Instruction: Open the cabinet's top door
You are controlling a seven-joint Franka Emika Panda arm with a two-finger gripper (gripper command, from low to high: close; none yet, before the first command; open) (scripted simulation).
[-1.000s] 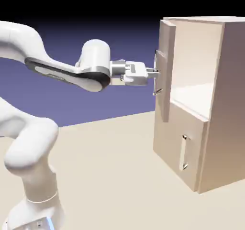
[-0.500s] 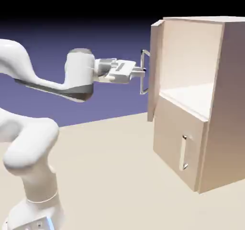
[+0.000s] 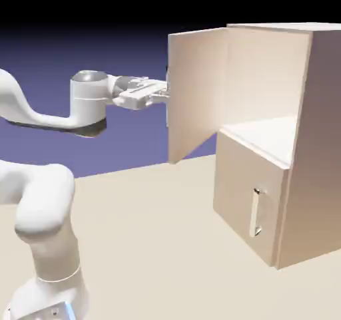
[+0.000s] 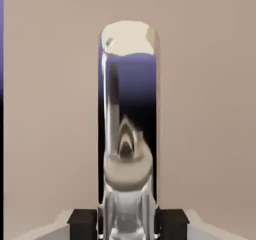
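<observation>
The light-beige cabinet (image 3: 303, 132) stands at the exterior view's right. Its top door (image 3: 196, 89) is swung wide out to the left, so its inner face shows and the upper compartment lies exposed. My gripper (image 3: 164, 96) sits at the door's outer edge, shut on the door's handle, which the panel hides in this view. In the hand view the silver bar handle (image 4: 128, 114) runs up the middle, large and mirror-like, against the beige door panel (image 4: 205, 109), and my gripper (image 4: 128, 224) has its two dark fingertips (image 4: 83, 223) pressed on either side of it.
The lower door (image 3: 250, 202) stays closed, with its small vertical handle (image 3: 256, 212). The beige tabletop (image 3: 153, 245) spreads in front of the cabinet. The arm's white base column (image 3: 46, 252) rises at lower left.
The gripper has pulled back leftward with the handle in its grip. The top door has swung from partly open to wide open.
</observation>
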